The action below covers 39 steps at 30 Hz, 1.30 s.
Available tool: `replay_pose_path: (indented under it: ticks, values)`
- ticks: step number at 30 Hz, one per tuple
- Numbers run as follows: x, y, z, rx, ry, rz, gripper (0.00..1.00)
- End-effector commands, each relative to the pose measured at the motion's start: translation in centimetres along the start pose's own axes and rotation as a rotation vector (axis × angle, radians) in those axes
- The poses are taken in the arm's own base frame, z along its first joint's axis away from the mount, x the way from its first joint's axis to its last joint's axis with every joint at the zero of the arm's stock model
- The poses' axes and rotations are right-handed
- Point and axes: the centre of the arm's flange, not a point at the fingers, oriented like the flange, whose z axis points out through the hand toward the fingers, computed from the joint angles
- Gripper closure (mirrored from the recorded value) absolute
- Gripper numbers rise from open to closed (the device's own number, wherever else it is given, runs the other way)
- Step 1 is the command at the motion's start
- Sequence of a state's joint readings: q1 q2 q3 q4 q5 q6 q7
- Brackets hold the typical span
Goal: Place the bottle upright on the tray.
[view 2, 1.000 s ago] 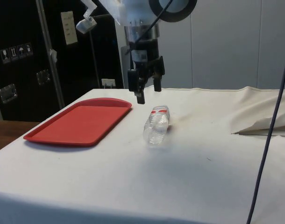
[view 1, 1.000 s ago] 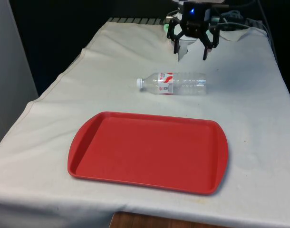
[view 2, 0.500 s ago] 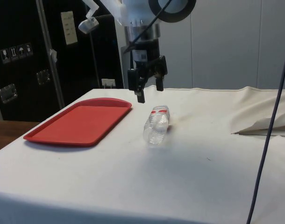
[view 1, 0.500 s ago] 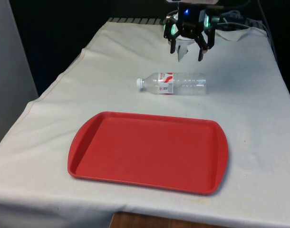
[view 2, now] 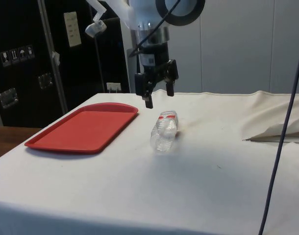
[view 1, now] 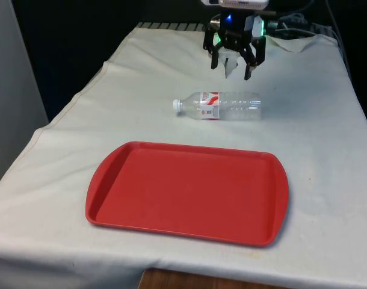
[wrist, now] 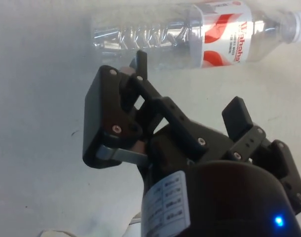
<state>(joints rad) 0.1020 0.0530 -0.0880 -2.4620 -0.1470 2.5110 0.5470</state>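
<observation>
One clear water bottle (view 1: 218,106) lies on its side on the cloth, just beyond the red tray (view 1: 189,192); our gripper (view 1: 231,67) hangs above it, fingers spread and empty, presumably lining up a grasp.

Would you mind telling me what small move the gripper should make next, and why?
Probably a short move down toward the bottle. The gripper hangs open and empty above the bottle, which lies on its side, apart from the red tray.
</observation>
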Motion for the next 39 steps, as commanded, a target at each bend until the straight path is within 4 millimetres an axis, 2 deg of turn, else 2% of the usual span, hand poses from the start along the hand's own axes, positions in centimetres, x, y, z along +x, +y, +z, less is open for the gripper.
replay_pose_path:
  ticks: [1,39]
  values:
    - [0.2,0.2,0.2,-0.001,0.008,0.016,0.00]
    - [1.1,2.5,2.4,-0.022,-0.013,0.232,0.00]
